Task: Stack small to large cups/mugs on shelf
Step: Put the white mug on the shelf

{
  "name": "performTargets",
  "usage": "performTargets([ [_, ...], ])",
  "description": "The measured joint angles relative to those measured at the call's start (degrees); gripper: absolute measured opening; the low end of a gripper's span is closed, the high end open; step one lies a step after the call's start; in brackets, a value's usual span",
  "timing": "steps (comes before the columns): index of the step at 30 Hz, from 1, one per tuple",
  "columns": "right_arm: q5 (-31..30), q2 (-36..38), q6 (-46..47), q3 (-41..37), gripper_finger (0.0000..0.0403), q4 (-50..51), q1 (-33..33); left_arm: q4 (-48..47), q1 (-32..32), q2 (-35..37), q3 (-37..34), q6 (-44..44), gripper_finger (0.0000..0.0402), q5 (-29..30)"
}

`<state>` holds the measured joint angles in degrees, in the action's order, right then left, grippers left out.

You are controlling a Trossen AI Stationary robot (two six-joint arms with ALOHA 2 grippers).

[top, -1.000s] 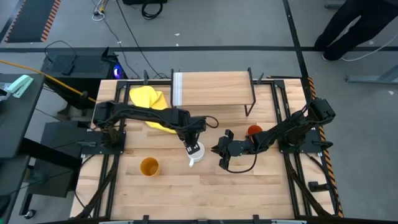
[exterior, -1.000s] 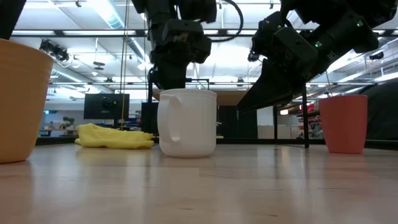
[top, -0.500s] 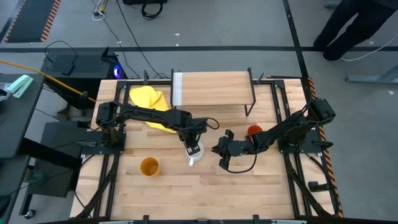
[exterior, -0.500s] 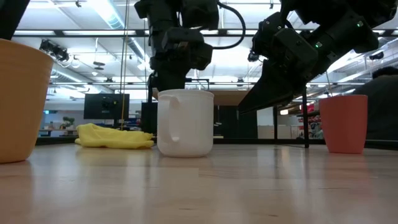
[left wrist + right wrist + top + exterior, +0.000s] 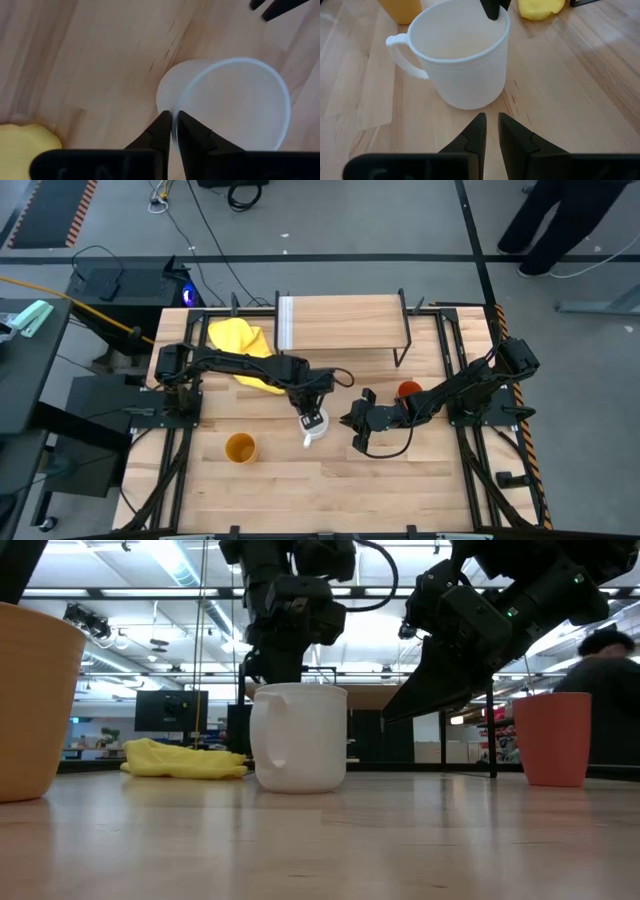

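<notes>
The left gripper [image 5: 171, 125] reaches down over the white ceramic mug [image 5: 315, 426], fingers pinching its rim. The right gripper [image 5: 356, 420] hovers just beside that mug, fingers close together.

A crumpled yellow cloth [image 5: 242, 340] lies on the light-wood worktop [image 5: 300, 490] near its far left corner; in the low view it [image 5: 183, 759] sits flat on the surface. Off the worktop's far right corner a person in dark clothes [image 5: 548, 220] stands on the grey floor, and black cables [image 5: 205, 225] trail across the floor beyond the far edge.
</notes>
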<state>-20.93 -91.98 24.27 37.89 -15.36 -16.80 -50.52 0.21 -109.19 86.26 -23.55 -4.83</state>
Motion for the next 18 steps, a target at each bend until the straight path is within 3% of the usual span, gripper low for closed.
performTargets([
  [18,-0.01,0.0,0.01,0.0,0.0058,0.07,0.0,-0.37,0.0,0.0,0.22,0.72,0.0011,0.03],
])
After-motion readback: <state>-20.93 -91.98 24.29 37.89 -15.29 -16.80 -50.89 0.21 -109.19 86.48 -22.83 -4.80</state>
